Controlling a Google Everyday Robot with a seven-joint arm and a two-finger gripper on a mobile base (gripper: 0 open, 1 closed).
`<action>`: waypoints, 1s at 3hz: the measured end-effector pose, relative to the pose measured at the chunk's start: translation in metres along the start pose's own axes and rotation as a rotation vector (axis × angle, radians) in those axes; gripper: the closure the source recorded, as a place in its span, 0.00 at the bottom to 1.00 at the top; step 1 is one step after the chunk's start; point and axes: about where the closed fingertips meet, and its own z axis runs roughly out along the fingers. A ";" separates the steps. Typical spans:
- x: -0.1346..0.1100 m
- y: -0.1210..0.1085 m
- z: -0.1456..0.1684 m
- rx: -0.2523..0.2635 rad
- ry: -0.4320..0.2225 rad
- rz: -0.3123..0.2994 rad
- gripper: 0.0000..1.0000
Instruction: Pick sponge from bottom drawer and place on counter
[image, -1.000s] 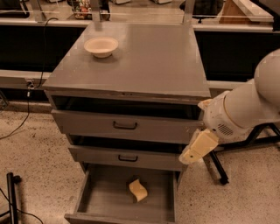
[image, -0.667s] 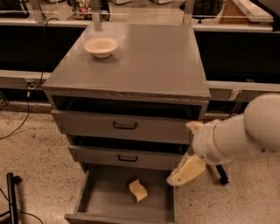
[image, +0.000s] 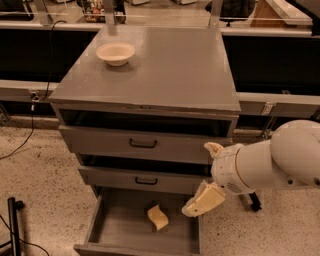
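The pale yellow-tan sponge (image: 158, 217) lies on the floor of the open bottom drawer (image: 115, 225), right of its middle. My gripper (image: 200, 202), cream-coloured on a white arm, hangs over the drawer's right edge. It is just right of the sponge, slightly above it, and not touching it. The counter (image: 170, 70) is the flat grey top of the cabinet, well above the gripper.
A round cream bowl (image: 115, 52) stands on the counter's back left. The two upper drawers (image: 142, 144) with dark handles are slightly pulled out. A black stand (image: 14, 225) is at the lower left on speckled floor. Dark benches run behind the cabinet.
My arm has moved down and to the left, from beside the upper drawers to the right edge of the bottom drawer, closer to the sponge. The sponge has not moved.
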 end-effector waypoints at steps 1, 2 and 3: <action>0.001 0.014 0.040 -0.042 -0.024 -0.043 0.00; 0.026 0.059 0.119 -0.132 -0.085 -0.102 0.00; 0.045 0.061 0.161 -0.125 -0.135 -0.076 0.00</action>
